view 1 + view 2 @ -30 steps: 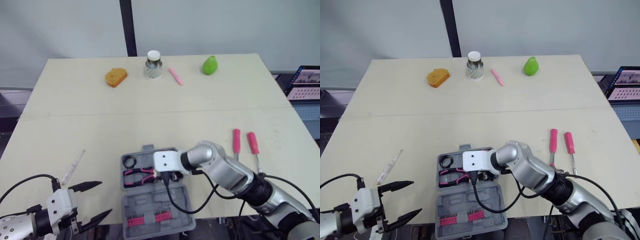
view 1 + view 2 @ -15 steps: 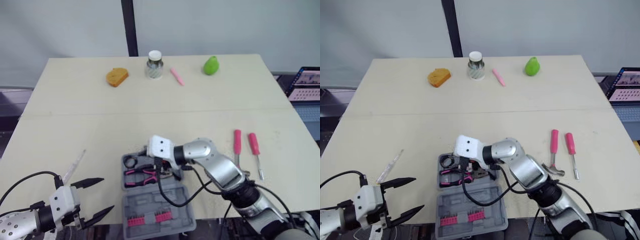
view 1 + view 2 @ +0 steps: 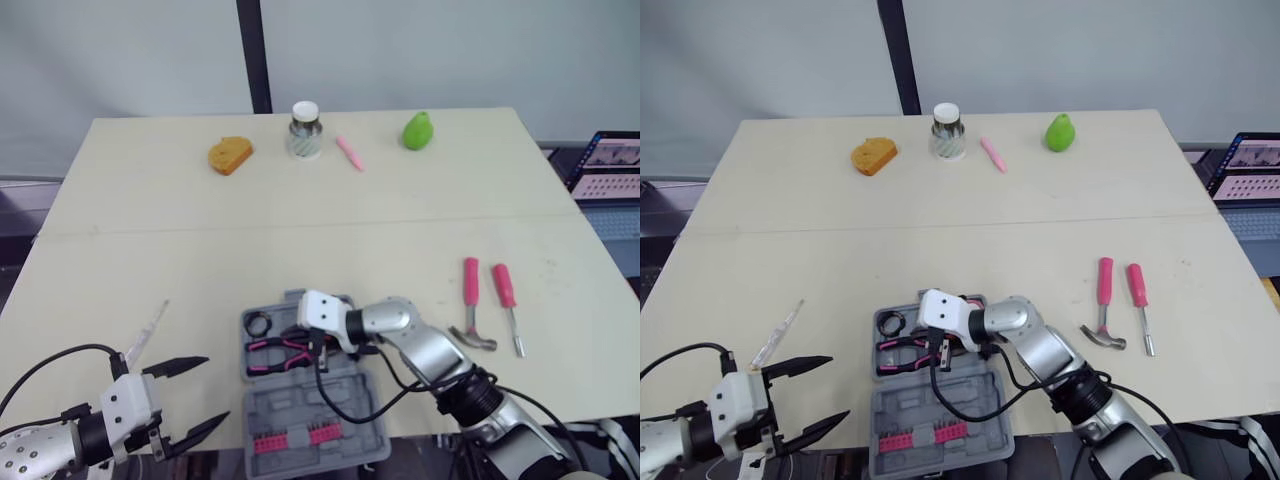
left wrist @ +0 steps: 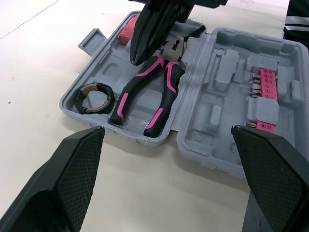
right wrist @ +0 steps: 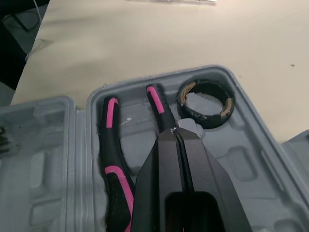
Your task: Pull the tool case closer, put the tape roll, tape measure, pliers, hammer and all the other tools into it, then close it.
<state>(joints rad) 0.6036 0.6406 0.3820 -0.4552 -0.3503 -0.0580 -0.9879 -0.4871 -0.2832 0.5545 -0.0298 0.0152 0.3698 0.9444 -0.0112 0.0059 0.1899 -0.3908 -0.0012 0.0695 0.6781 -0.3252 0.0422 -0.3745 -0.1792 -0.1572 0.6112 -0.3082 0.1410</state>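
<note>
— Beige table (image 3: 300, 230), near edge: where's the tool case (image 3: 300, 405)?
— Open there, pliers (image 4: 145, 92) and tape roll (image 4: 94, 99) inside. Right gripper (image 5: 177, 135), fingers together, hovers over the pliers; left gripper (image 3: 215, 392) is spread.

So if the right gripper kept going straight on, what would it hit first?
Probably the pliers: the right gripper, shut, points down into the case with its tip right by one handle. It may already touch; depth is unclear.

Pliers (image 5: 110, 140) partly hidden under right gripper (image 5: 177, 129) fingers (image 5: 161, 179); tool case (image 5: 48, 164) cropped.
</note>
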